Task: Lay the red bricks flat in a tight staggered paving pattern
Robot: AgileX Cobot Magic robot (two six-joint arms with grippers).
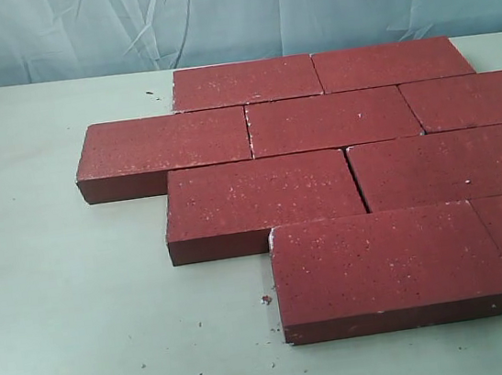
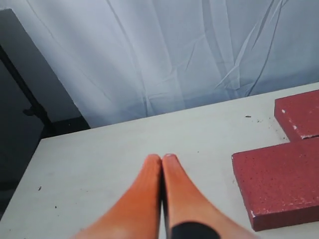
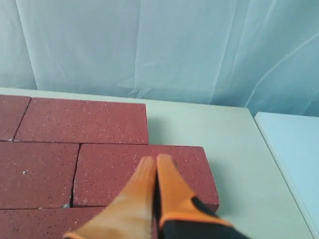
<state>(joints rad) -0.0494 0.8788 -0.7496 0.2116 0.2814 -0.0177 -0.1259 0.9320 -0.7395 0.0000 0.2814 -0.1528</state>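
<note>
Several dark red bricks [image 1: 330,120] flecked with white lie flat on the pale table in staggered rows, close together; the nearest one [image 1: 386,262] sits front right. No gripper shows in the exterior view. In the left wrist view my left gripper [image 2: 162,158] is shut with nothing in it, above bare table, with two brick ends [image 2: 281,181] off to its side. In the right wrist view my right gripper [image 3: 155,159] is shut and empty, hovering over an end brick [image 3: 139,172] of the pattern.
Small dark crumbs [image 1: 266,299] dot the table in front of the bricks. A wrinkled pale blue cloth [image 1: 228,10] hangs behind the table. The table edge [image 3: 271,149] and a second pale surface [image 3: 299,149] show in the right wrist view.
</note>
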